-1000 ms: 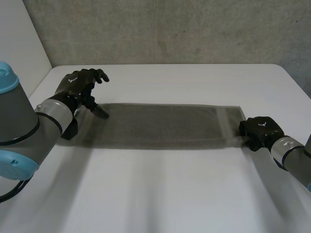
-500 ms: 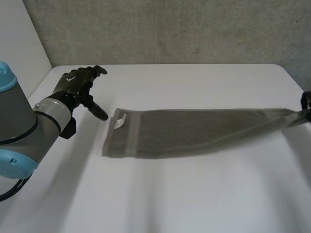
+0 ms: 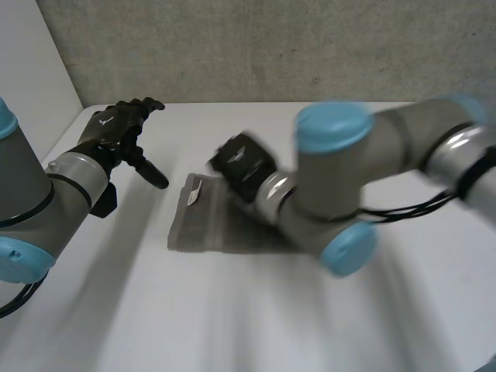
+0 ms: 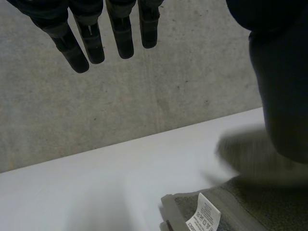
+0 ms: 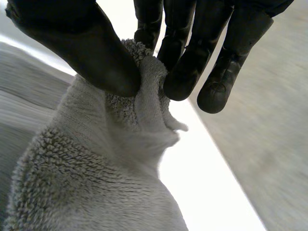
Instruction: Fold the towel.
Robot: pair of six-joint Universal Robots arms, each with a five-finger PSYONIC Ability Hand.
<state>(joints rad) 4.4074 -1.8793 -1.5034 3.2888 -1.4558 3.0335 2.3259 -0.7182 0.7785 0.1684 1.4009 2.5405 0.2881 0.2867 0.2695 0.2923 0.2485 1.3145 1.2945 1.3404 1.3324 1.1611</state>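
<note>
Nearest, the right arm bent low across the table, passing above the towel. Under it, the towel lying flat on the table, its short end with a white label just beside the right robot hand, on the side toward the left robot hand.

Right robot hand pinching a bunched edge of the towel between thumb and fingertips, with the cloth gathered up into the pinch. Cannot tell: pinch at a corner or at the middle of that edge.

Judged as the step of carrying the held end over onto the label end. To do it well:
- Hold the pinch firm until well above the resting end.
- Travel low, to avoid a roll in the upper layer.
- Match the short edges and both long edges before release.
- Lay down first, then spread the fingers, then lift straight up without dragging the top layer.

Farther, the left robot hand raised off the table beside the label end, fingers straight and apart, holding nothing, clear of the towel. Good use for it: pressing the label end flat against sliding.

Beyond, a grey wall.
</note>
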